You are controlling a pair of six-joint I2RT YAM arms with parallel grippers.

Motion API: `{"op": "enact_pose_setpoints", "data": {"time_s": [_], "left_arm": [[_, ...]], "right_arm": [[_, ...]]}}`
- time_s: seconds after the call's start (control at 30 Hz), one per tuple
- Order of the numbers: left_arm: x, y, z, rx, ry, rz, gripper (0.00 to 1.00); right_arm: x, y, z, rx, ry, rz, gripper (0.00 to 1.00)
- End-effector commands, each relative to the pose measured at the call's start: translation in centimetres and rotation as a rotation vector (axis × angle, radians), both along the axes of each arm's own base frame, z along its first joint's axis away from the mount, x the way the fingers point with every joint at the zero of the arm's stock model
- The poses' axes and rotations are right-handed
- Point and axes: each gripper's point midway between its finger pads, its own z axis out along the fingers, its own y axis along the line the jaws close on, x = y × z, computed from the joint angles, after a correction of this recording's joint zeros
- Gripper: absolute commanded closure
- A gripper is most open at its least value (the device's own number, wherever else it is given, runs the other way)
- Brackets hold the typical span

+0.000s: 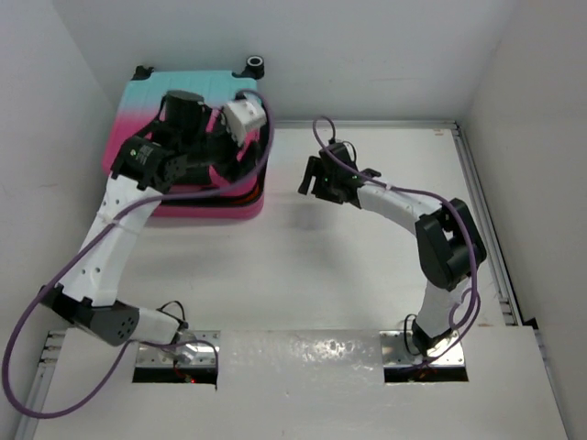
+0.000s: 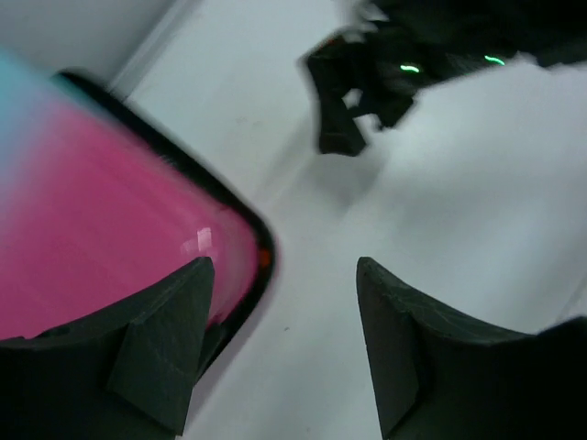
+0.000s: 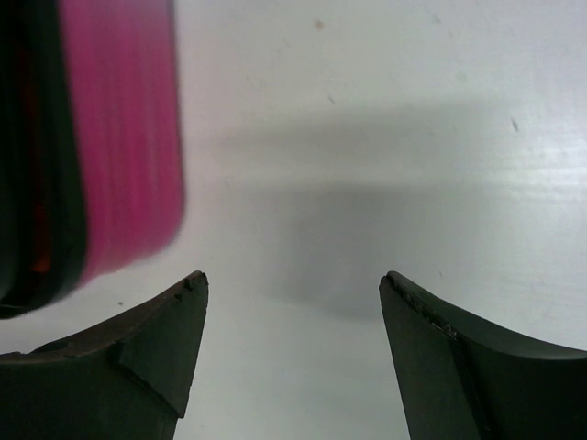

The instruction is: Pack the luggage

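Left gripper (image 2: 282, 266): fingers spread, nothing between, hanging over right edge of luggage (image 2: 101, 238) near rounded corner. Right gripper (image 3: 293, 280): wide open too, empty, low over bare table (image 1: 367, 275) just off luggage's right side, facing it. Luggage flat, looks shut, far-left corner of table. Pink end nearer, teal end with wheel (image 1: 255, 66) away, so long axis probably near-to-far. Left closer tbh. Guessing right-side seam matters next.
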Motion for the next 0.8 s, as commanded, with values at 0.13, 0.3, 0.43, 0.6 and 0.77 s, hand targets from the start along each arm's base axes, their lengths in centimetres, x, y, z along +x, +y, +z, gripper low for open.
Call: {"op": "enact_pose_setpoints", "data": {"time_s": [0.13, 0.3, 0.43, 0.6, 0.77], "left_arm": [[15.9, 20.1, 10.0, -0.299, -0.133, 0.799, 0.38], [16.5, 32.2, 9.1, -0.349, -0.176, 1.061, 0.37], [15.9, 37.3, 5.3, -0.272, -0.126, 1.18, 0.35], [14.9, 41.5, 0.2, -0.208, -0.036, 1.284, 0.33], [14.4, 45.0, -5.3, -0.185, 0.083, 1.349, 0.32]], "right_arm": [[5.5, 3.4, 6.4, 0.012, -0.16, 0.109, 0.27], [8.5, 8.0, 8.9, 0.181, -0.239, 0.183, 0.55], [9.3, 10.8, 5.9, 0.239, -0.14, 0.209, 0.63], [9.6, 12.8, 3.0, 0.309, -0.099, 0.179, 0.54], [9.9, 16.4, 2.4, 0.314, -0.128, 0.27, 0.52]]}}
